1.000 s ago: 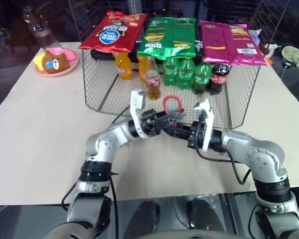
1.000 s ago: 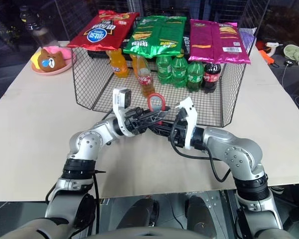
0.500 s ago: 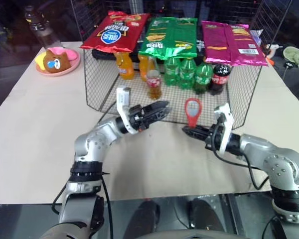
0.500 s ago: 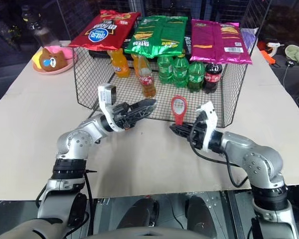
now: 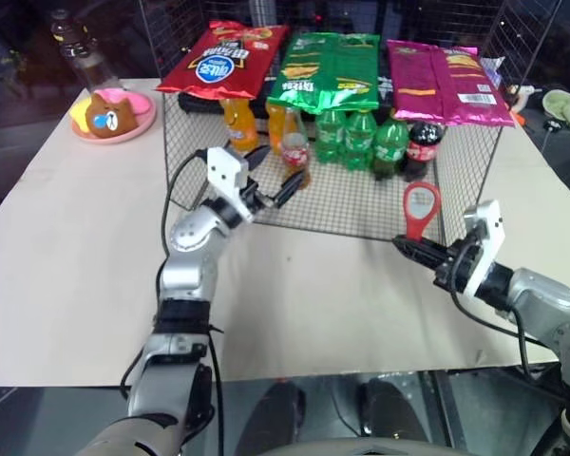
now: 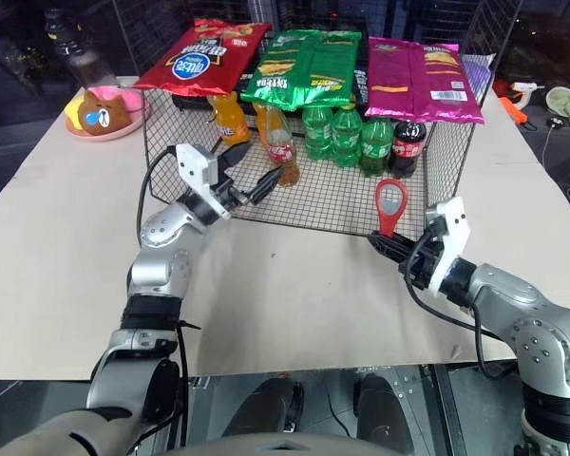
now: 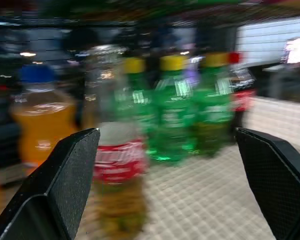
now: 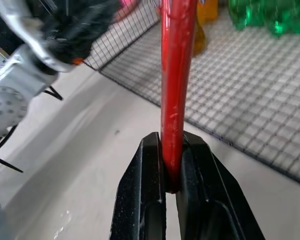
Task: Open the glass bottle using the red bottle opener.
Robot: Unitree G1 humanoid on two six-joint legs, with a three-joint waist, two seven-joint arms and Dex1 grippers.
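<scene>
glass bottle [image 5: 294, 161]: one, clear glass with amber-brown drink, a red-and-white label and a narrow neck; it stands upright on the wire floor of the basket, toward the table's far edge, just in front of the orange bottles.
red bottle opener [image 5: 420, 210]: one, flat and red, with a rounded loop head that has a pale centre; it stands upright above the table's near-right part, in front of the basket, well apart from the glass bottle.
right end effector [image 5: 405, 246]: fingers pressed together on the opener's short handle, with the loop rising above them.
left end effector [image 5: 270, 186]: fingers spread apart and empty, reaching into the basket's open front, its fingertips just beside the glass bottle.
orange bottles [image 5: 235, 125]: two, plastic, at the basket's left.
green bottles [image 5: 359, 141]: three, in a row right of the glass bottle.
cola bottle [image 5: 421, 147]: one, dark, with a red label, at the right end of the row.
snack bags [image 5: 331, 71]: three, red, green and magenta, lying across the basket's top.
basket [image 5: 475, 157]: one, black wire mesh.
pink plate [image 5: 140, 123]: one, at the table's far-left corner, carrying a brown bear-faced item.
table [image 5: 66, 247]: pale beige, flat top.
room: dim and dark beyond the table.
</scene>
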